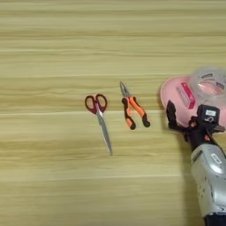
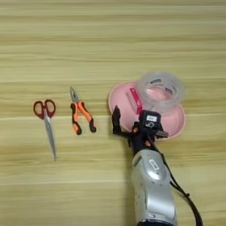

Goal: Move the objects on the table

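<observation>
Resting toward the counter's (image 2: 110,39) right edge, the pink plate (image 2: 176,123) carries the box (image 2: 135,100) and tape roll (image 2: 160,92). The pincer (image 2: 132,126) hovers at its near rim; finger spread unclear. Pliers (image 2: 80,114) and scissors (image 2: 47,121) lie leftward, apart.

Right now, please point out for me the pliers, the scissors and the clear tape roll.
pliers (image 2: 82,117): right eye view, on the orange-and-black handles.
scissors (image 2: 44,109): right eye view, on the red handle loops.
clear tape roll (image 2: 160,91): right eye view, on the clear ring, over the pink plate (image 2: 118,98).
</observation>
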Controlling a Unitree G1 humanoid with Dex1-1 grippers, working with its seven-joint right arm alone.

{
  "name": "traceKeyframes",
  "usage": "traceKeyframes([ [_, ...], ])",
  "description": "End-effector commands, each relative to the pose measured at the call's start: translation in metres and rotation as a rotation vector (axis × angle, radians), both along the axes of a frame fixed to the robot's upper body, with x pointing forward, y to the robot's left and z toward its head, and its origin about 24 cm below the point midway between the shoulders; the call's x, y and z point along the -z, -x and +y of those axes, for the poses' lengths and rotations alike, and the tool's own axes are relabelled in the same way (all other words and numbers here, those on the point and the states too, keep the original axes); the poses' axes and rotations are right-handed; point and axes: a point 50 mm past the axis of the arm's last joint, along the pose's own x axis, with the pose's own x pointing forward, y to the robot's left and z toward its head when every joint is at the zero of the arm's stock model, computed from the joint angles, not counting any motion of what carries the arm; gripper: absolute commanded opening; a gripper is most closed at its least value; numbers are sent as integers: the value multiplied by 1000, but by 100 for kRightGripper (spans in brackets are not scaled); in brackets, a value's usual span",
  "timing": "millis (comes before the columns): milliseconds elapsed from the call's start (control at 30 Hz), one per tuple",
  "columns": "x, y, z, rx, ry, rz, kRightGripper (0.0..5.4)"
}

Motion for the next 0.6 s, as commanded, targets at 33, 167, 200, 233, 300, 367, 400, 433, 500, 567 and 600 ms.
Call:
traceKeyframes([
  [33,-28,-14,4,-56,9,-119,537],
  [167,-29,-14,5,-73,-9,-117,498],
  [200,-28,-15,6,-78,-21,-113,490],
  [233,-28,-15,6,-82,-29,-110,480],
  [300,-28,-16,7,-93,-40,-105,466],
  [367,-26,-16,9,-113,-83,-85,437],
  [400,-25,-17,11,-128,-101,-72,424],
  [433,-24,-16,12,-142,-126,-57,411],
  [500,-20,-16,16,-169,-199,-19,386],
  [567,-18,-17,15,-170,-234,2,376],
  [600,-17,-18,14,-168,-237,6,370],
])
